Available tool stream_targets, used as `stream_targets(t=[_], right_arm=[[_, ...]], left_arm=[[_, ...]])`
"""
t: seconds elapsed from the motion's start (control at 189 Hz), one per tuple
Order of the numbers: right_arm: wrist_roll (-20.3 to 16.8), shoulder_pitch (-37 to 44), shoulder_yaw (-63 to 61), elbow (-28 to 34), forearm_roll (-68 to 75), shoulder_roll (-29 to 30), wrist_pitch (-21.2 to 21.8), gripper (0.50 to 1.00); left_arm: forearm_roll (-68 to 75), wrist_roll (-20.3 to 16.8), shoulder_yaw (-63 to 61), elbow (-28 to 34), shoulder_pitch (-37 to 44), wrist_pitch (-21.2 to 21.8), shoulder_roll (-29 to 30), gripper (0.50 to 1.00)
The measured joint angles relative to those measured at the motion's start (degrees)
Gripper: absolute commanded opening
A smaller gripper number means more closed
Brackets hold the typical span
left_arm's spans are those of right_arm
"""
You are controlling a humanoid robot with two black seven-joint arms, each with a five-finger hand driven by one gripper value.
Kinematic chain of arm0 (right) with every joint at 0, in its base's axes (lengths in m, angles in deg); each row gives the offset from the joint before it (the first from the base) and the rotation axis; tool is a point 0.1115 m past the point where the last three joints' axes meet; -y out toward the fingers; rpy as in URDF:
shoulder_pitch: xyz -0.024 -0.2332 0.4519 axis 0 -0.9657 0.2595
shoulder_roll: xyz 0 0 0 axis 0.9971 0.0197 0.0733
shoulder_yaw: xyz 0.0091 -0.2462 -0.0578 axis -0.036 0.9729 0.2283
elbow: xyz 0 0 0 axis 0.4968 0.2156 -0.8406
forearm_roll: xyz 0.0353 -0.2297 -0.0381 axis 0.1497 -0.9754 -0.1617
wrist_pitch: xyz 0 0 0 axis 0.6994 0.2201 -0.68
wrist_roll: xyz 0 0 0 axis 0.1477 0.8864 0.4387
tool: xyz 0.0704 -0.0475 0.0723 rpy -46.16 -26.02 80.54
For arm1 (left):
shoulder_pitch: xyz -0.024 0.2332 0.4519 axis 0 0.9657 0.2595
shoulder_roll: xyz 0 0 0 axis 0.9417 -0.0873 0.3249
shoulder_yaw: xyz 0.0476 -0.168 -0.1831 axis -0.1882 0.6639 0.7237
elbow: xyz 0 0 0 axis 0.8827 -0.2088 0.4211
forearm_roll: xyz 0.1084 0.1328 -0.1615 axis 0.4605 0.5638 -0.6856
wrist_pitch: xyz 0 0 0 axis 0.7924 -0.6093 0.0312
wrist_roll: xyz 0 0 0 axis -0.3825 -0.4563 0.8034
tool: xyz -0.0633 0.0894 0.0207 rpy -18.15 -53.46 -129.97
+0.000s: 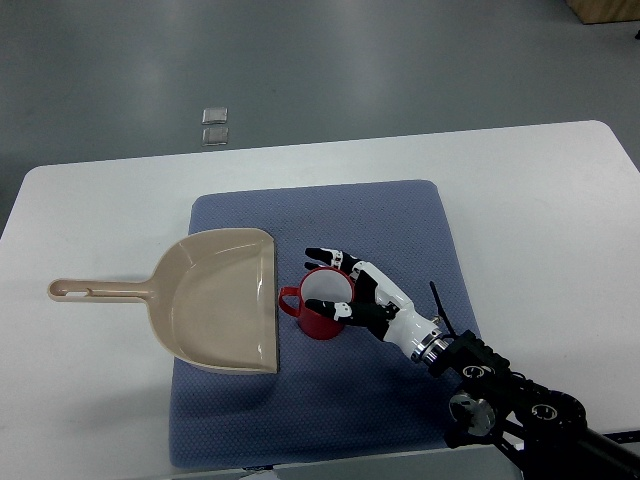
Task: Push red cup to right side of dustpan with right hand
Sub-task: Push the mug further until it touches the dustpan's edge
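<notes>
Fingers (328, 252) of right hand (365, 295): spread loosely around the cup (322, 305), tips over its far rim, thumb on its near side; contact, no closed grasp visible. Right arm enters from lower right corner.
Cup: red, white inside, upright on mat (420, 230), handle pointing left; just right of dustpan's open edge, small gap between.
Dustpan (215, 300): beige, 1 piece, pan on mat's left part, handle reaching left onto table (100, 200).
Mat: blue, centred on white table.
2 small clear squares (214, 124) on floor beyond table.
</notes>
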Motion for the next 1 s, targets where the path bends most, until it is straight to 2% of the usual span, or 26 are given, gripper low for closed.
stream_targets(t=[0.674,1.002], right_arm=[[-0.1,0.8,3.2,0.7,0.0,0.0,0.4,0.928],[-1.0,1.3,4.3,1.1,0.1,0.0,1.9,0.928]], left_arm=[[0.0,0.0,0.0,0.0,0.0,0.0,0.0,1.0],[0.0,0.0,0.0,0.0,0.0,0.0,0.0,1.0]])
